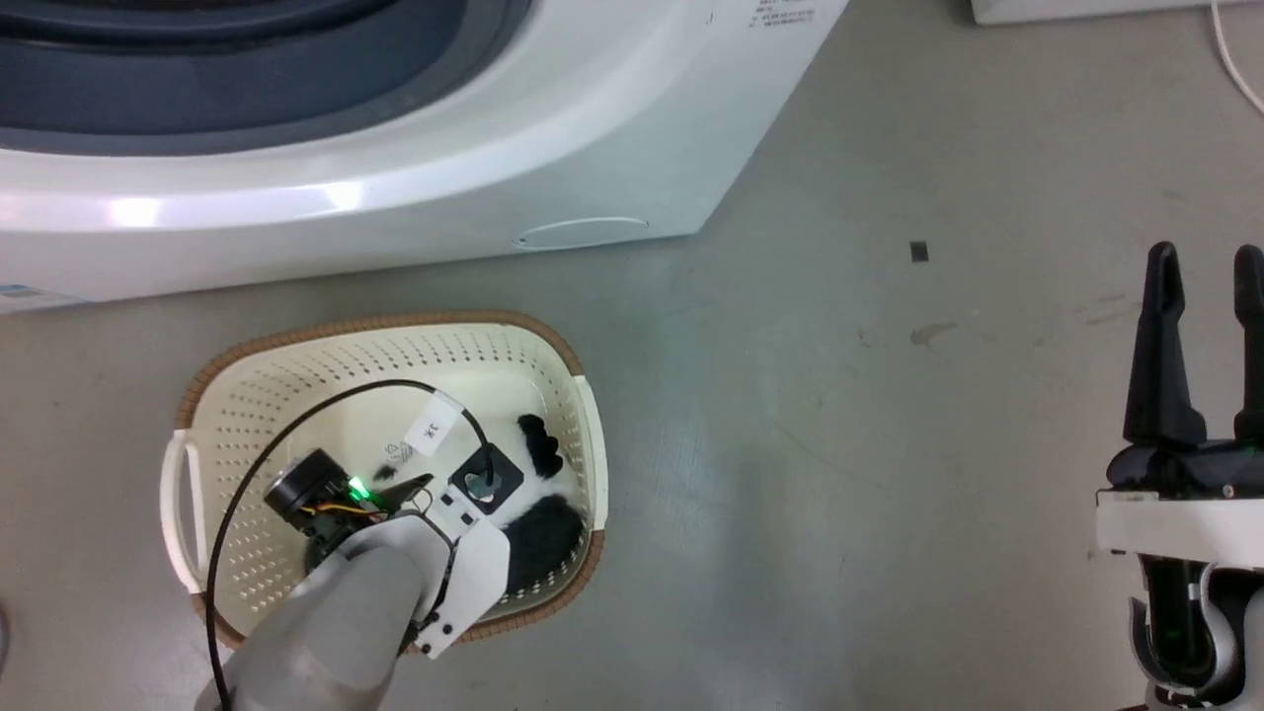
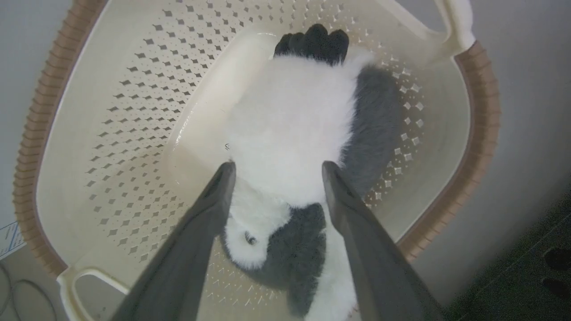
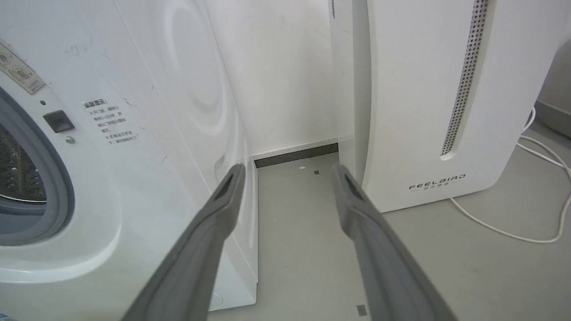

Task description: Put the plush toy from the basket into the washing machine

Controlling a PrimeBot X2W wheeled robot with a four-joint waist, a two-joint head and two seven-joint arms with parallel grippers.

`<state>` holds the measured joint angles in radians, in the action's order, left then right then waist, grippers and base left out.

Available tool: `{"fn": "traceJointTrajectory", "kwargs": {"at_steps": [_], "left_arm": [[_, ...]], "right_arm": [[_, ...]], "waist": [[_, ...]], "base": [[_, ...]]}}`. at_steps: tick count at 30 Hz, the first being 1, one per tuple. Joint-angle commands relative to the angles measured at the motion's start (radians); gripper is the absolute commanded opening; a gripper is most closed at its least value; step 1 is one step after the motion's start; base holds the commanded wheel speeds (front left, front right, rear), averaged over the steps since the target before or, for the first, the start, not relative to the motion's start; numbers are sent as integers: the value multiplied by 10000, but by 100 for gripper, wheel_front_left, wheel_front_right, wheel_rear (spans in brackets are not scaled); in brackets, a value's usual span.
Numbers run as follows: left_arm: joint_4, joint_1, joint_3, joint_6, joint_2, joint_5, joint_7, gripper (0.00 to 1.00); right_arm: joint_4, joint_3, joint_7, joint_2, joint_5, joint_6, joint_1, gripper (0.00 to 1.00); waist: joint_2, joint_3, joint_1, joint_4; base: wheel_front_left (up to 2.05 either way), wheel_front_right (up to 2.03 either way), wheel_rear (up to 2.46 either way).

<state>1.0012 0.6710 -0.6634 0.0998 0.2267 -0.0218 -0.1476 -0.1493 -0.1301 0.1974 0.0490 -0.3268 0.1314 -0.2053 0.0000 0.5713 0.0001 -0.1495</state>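
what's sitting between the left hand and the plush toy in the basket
Nothing visible: the left hand, open, hangs right over the fluffy white-and-black plush toy, which lies in the oval cream perforated plastic basket.

The left forearm is a smooth pale grey tube ending in a white angular wrist plate dotted with small dark screw holes. A round black camera module sits beside a green indicator light and thin orange wires. A black cable loops to a square black connector and carries a white marked tag. The right gripper has two long, dark, tapering fingers, each with a recessed slot near the tip, on a black base, a white block and a grey cuff
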Motion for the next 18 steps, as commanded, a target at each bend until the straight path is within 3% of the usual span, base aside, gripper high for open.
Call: {"fn": "traceJointTrajectory", "kwargs": {"at_steps": [1, 18], "left_arm": [[251, 282, -195, 30, 84, 55, -63, 100], [2010, 2127, -2001, 215, 615, 962, -275, 100]], "right_arm": [[-99, -51, 110, 10, -86, -6, -208, 100], [-439, -239, 465, 11, -701, -7, -894, 100]], "waist": [[0, 244, -1, -105], [0, 2080, -1, -535]], "base": [[0, 0, 0], [0, 0, 0]]}}
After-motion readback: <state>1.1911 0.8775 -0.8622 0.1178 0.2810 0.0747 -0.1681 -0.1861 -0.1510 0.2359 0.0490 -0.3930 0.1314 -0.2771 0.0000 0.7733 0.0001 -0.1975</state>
